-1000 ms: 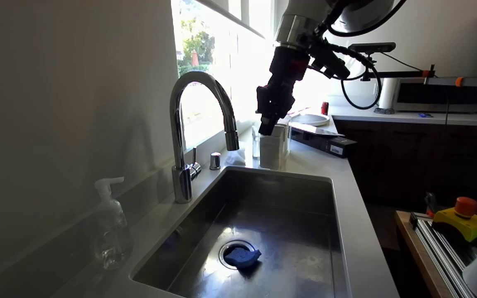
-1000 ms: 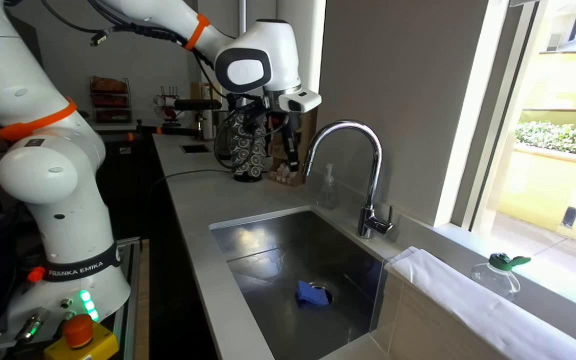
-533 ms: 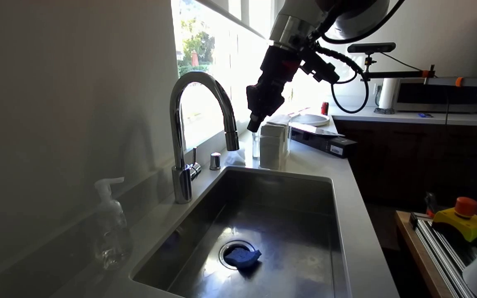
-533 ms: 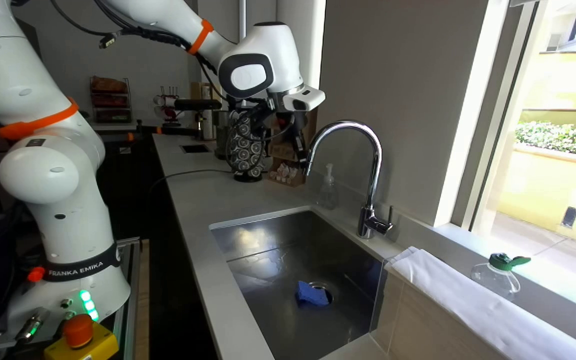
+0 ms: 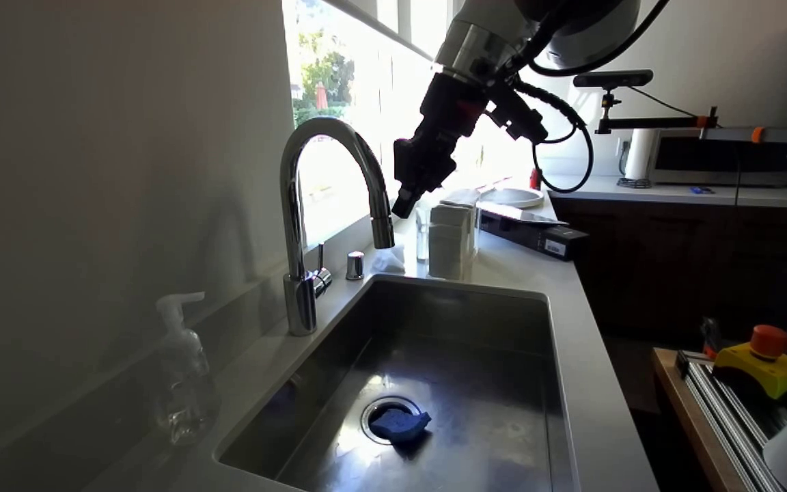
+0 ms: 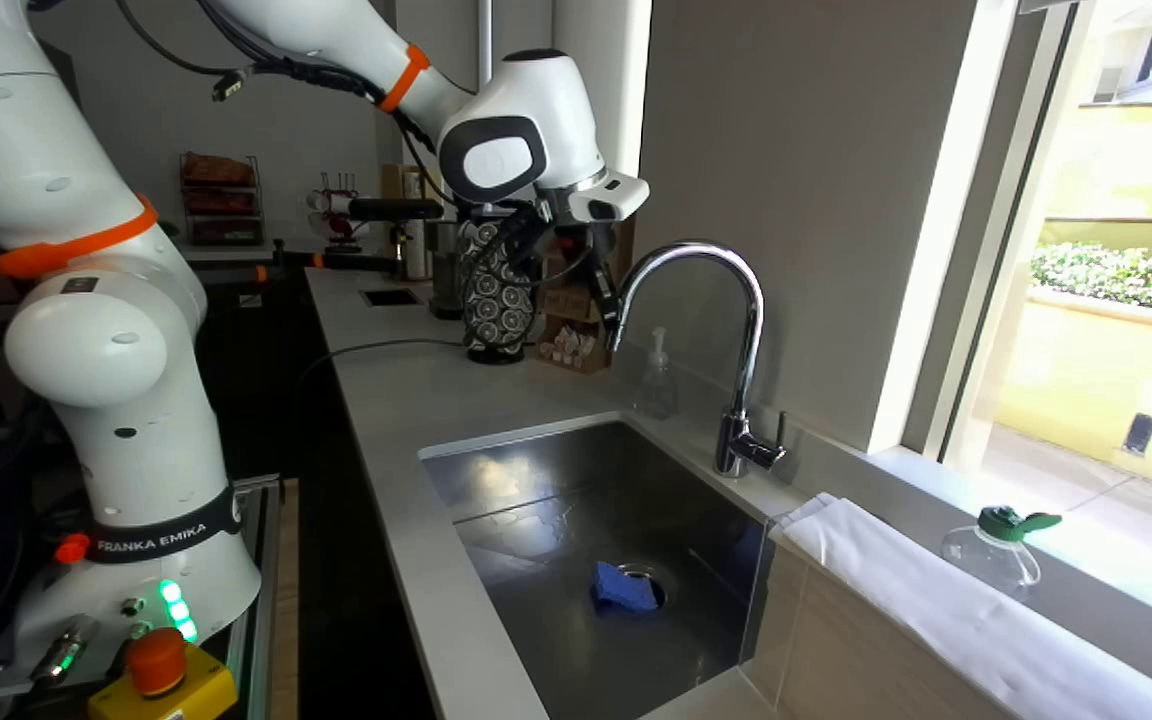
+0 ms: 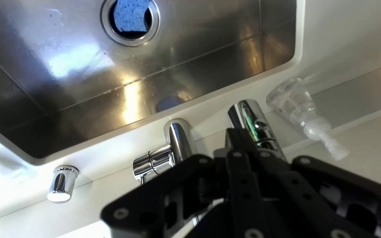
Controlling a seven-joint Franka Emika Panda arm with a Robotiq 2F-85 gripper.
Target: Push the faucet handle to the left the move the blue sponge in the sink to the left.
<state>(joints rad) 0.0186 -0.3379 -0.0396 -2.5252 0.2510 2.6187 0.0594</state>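
The shiny gooseneck faucet [image 5: 291, 205] [image 6: 753, 330] stands behind the sink [image 5: 482, 389] [image 6: 546, 480], its small side lever pointing up. In the wrist view its spout [image 7: 258, 124] lies just beyond my fingertips. My gripper [image 5: 402, 207] [image 6: 611, 325] [image 7: 238, 134] is shut with nothing between the fingers. It is tilted, right beside the lower spout; I cannot tell if it touches. The blue sponge [image 5: 402, 425] [image 6: 626, 588] lies on the sink floor, partly over the drain. It also shows at the top of the wrist view [image 7: 131, 16].
A clear soap bottle [image 5: 185, 389] [image 7: 304, 110] stands beside the faucet. A small chrome cap [image 5: 355, 265] [image 7: 63, 183] is on its other side. A pale box [image 5: 448, 249] stands at the sink's end. A green-capped bottle [image 6: 1001, 545] stands near the window.
My gripper has moved sideways toward the faucet spout and tilted more, and is now close beside it. The faucet and the sponge have not visibly moved.
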